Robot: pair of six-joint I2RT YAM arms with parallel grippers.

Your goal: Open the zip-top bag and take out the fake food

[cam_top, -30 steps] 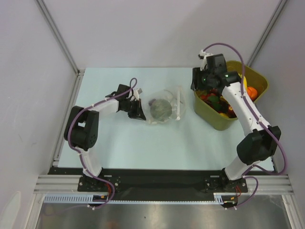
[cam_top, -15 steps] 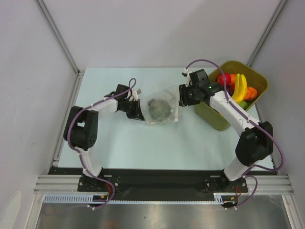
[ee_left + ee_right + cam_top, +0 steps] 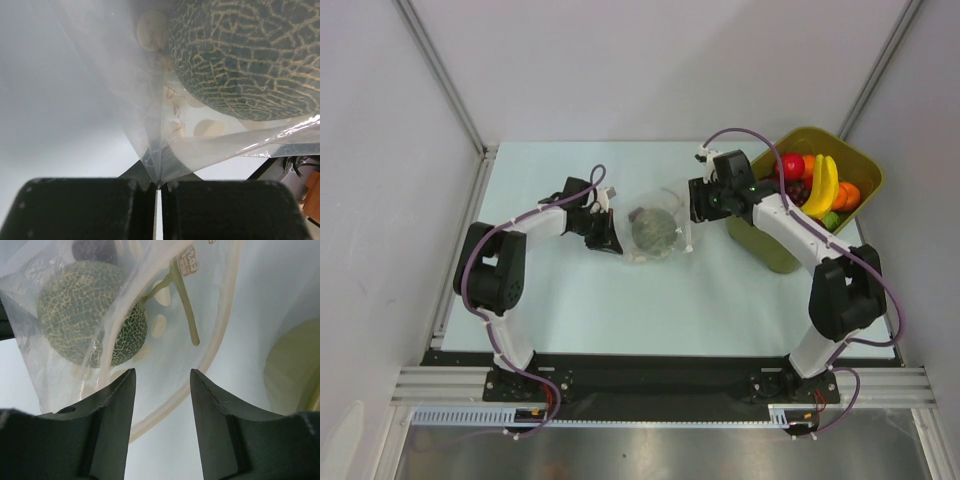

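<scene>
The clear zip-top bag (image 3: 660, 228) lies at the table's middle with a grey-green netted melon (image 3: 653, 227) inside. My left gripper (image 3: 608, 238) is shut on the bag's left corner (image 3: 159, 165); the melon (image 3: 250, 55) fills the upper right of the left wrist view. My right gripper (image 3: 695, 205) is open and empty at the bag's right edge. In the right wrist view its fingers (image 3: 112, 405) straddle the open zip strip (image 3: 220, 335), with the melon (image 3: 85, 310) and a dark purple piece (image 3: 92, 249) behind the plastic.
An olive-green tub (image 3: 815, 195) stands at the right, holding a yellow banana (image 3: 823, 185), red and orange fruits (image 3: 847, 194). White walls close in the table on both sides and at the back.
My right gripper has moved left from over the tub to the bag's right edge. The left gripper keeps its hold on the bag's corner.
</scene>
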